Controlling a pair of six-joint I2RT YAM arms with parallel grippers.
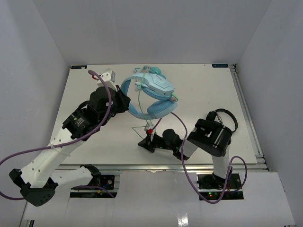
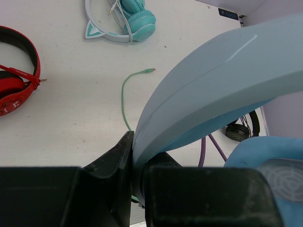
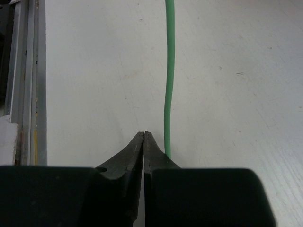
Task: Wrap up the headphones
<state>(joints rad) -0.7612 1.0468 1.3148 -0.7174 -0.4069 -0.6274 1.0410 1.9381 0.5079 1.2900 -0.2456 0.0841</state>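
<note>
The light-blue headphones (image 1: 158, 94) hang lifted over the table's middle, cups to the right. My left gripper (image 1: 124, 99) is shut on their wide headband (image 2: 213, 80), which fills the gap between my fingers in the left wrist view (image 2: 137, 156). The thin pale-green cable (image 2: 124, 99) trails over the table, its plug end lying free. My right gripper (image 1: 146, 143) sits low at the table's near middle, jaws shut tip to tip (image 3: 145, 135). The cable (image 3: 168, 71) runs just beside its right finger and passes behind it, not between the tips.
A teal cat-ear pair (image 2: 128, 21) lies at the far side, behind the blue headphones (image 1: 142, 72). A red-and-black pair (image 2: 14, 80) lies to the left in the left wrist view. A black pair (image 1: 225, 116) lies by the right arm. The metal table edge (image 3: 23, 94) is close.
</note>
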